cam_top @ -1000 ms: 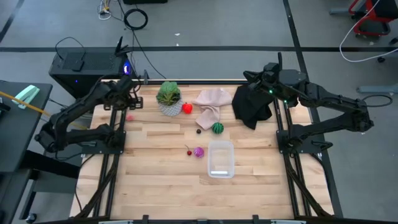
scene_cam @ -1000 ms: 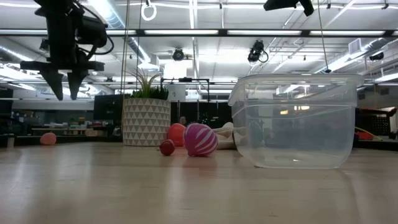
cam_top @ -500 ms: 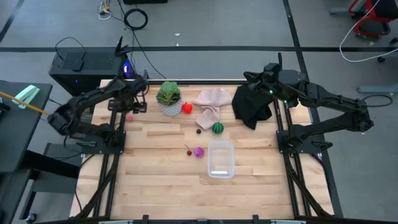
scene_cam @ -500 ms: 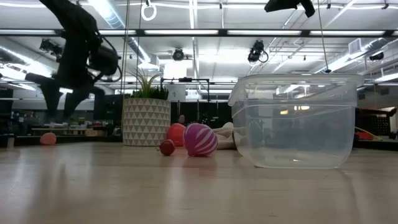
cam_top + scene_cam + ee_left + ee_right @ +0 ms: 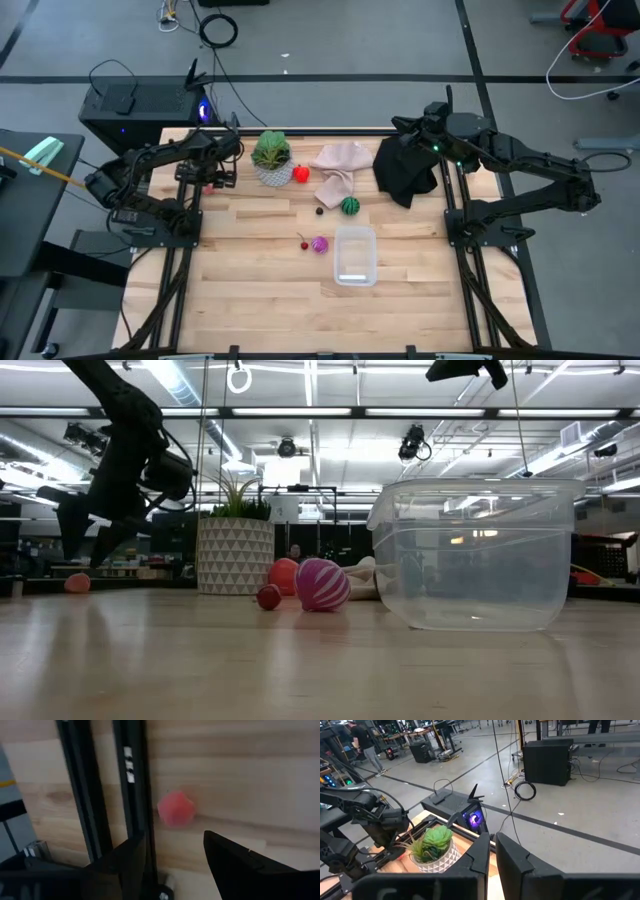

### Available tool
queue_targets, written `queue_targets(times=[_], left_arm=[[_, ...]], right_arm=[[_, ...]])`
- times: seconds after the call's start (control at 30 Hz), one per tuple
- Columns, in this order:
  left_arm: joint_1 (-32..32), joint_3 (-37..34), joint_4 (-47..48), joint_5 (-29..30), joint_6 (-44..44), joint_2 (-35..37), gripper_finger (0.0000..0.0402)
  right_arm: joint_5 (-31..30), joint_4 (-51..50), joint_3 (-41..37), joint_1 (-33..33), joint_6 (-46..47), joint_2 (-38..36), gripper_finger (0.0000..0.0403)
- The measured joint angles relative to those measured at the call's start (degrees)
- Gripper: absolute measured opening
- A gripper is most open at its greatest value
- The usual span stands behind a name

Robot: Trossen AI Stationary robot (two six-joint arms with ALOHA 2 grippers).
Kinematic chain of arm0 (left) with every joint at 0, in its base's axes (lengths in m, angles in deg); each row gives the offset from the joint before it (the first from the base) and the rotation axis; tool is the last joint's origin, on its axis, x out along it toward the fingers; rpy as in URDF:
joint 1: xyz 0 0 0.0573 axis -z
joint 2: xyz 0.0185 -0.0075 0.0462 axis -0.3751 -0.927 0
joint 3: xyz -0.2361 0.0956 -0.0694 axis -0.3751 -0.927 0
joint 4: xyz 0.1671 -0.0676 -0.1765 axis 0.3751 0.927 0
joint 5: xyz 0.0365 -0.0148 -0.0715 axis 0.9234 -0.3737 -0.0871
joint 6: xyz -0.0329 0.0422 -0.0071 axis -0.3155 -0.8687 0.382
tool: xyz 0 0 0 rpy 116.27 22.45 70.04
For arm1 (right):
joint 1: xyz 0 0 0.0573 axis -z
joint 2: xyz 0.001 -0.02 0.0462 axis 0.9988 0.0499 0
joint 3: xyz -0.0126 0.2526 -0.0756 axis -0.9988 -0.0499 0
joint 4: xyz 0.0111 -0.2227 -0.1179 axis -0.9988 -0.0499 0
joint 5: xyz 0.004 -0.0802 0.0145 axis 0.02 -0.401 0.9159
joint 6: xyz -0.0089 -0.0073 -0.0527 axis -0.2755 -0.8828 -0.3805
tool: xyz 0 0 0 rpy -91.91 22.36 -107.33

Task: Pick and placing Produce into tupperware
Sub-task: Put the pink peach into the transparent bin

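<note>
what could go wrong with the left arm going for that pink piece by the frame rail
The pink piece lies right against the black frame rail, so one finger of the open left gripper may strike the rail instead of sliding beside it. A glancing touch might roll the round piece away. The tupperware sits out near the middle of the table, so a loose grip risks a drop on the way.
</note>
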Motion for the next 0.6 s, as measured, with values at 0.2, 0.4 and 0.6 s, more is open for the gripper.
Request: queue_targets(times=[0.2, 0.4, 0.6], left_arm=[[0.0, 0.0, -5.3, 0.4, 3.7, 0.0, 0.0228], [0.0, 0.0, -6.1, 1.0, 2.6, 0.0, 0.0264], [-0.1, 0.0, -6.1, 1.4, 1.2, 0.0, 0.0311]], right_arm=[[0.0, -0.1, 0.0, 0.0, 0.1, 0.0, 0.0038], [1.2, -0.3, 0.0, 0.0, 1.5, 0.0, 0.0038], [1.3, -0.3, 0.0, 0.0, 1.5, 0.0, 0.0038]])
